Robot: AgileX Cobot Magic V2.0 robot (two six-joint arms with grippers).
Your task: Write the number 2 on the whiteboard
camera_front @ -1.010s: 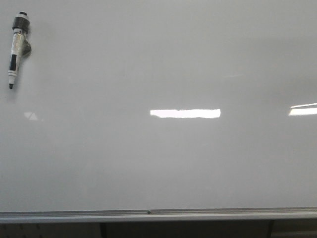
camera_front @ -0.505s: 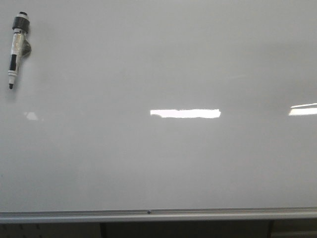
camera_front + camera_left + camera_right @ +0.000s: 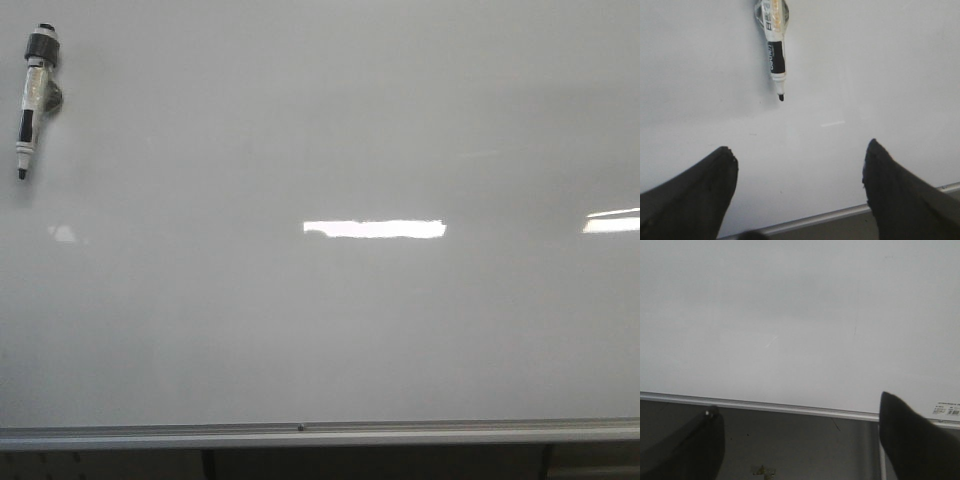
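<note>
The whiteboard (image 3: 330, 330) fills nearly the whole front view, glossy white-grey, with a silver bottom rail (image 3: 320, 433). The number 2 is out of view in every frame. A black-and-white marker (image 3: 33, 100) clings to the board at the upper left, tip pointing down. Neither gripper shows in the front view. In the left wrist view my left gripper (image 3: 800, 150) is open and empty, facing the board (image 3: 865, 65) with the marker (image 3: 775, 45) some way beyond its fingers. My right gripper (image 3: 799, 405) is open and empty over the rail (image 3: 790, 407).
Two bright rectangular light reflections (image 3: 374, 229) (image 3: 612, 221) lie on the board. Under the rail is a dark surface (image 3: 800, 450). A small printed label (image 3: 946, 410) sits at the board's lower corner in the right wrist view.
</note>
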